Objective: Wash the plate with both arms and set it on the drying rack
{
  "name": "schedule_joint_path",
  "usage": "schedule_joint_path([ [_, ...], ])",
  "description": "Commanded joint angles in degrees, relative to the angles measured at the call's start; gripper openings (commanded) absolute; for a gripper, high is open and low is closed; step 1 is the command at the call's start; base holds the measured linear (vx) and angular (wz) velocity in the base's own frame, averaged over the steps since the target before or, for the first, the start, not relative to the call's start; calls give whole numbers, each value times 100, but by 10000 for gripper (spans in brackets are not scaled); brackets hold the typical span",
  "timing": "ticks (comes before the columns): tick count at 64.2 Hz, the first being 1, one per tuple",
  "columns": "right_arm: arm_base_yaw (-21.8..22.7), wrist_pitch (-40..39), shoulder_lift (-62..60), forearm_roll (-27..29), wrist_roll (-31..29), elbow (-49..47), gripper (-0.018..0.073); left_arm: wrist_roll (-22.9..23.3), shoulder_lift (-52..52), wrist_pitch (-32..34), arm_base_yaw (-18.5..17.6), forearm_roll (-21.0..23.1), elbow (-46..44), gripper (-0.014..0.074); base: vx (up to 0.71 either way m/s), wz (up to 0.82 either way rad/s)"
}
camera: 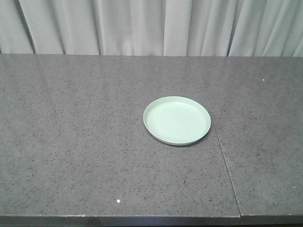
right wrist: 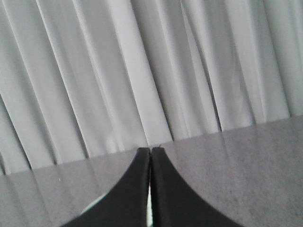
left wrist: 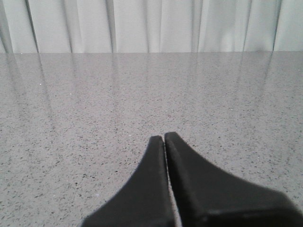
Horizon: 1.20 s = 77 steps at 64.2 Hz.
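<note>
Left claw (left wrist: 164, 138) first: the two black fingers are pressed together tip to tip in the lower middle of its wrist view, with nothing between them. It sits low over the speckled grey counter (left wrist: 71, 118), which runs away to a pale pleated curtain (left wrist: 151, 23) across the top of the frame.

Over to the right claw (right wrist: 150, 150): same story, fingers closed flat against each other and nothing gripped. This one is tilted up more, so the curtain fills most of the frame and only a band of counter shows behind the tips. Low at the left of the fingers I get a pale green sliver (right wrist: 96, 205). It may be the rim of the plate right beneath this claw, but it's too small for me to say.

On the front view, the plate (camera: 177, 120) lies flat and right side up on the counter, a little right of centre in the frame. Its right edge is just beside the thin seam (camera: 227, 170) that slants down toward the lower right. From this camera I can't tell how far the plate is from either claw.
</note>
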<state>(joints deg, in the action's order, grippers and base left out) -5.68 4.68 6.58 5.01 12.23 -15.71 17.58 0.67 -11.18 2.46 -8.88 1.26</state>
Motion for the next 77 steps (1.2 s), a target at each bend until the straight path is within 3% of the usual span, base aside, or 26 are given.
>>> schedule_joint_path([
  [1, -4, -510, 421, -3, -37, -485, -1, 34, 79, 398, 9, -17, -148, -6, 0, 0],
  [15, -6, 698, 1798, -107, -922, -1813, 81, 34, 79, 398, 9, -17, -148, -6, 0, 0],
  [25, -6, 1457, 2765, 353, -1657, -2768, 309, 34, 79, 398, 9, -17, -148, -6, 0, 0],
  [34, -6, 1234, 3477, 1021, -2423, -3084, 498, 34, 79, 398, 9, -17, -148, -6, 0, 0],
  [49, -6, 2636, 4803, 2400, -4086, -4398, 492, 34, 79, 398, 9, -17, -148, -6, 0, 0],
  [57, -100, 3410, 5663, 2718, -4691, -5239, 471, 34, 79, 398, 9, -17, -148, -6, 0, 0],
  [67, -635, 3631, 6712, 2193, -4511, -6154, 469, 34, 79, 398, 9, -17, -148, -6, 0, 0],
  [77, -991, 3847, 7733, 964, -3292, -6844, 469, 34, 79, 398, 9, -17, -148, -6, 0, 0],
])
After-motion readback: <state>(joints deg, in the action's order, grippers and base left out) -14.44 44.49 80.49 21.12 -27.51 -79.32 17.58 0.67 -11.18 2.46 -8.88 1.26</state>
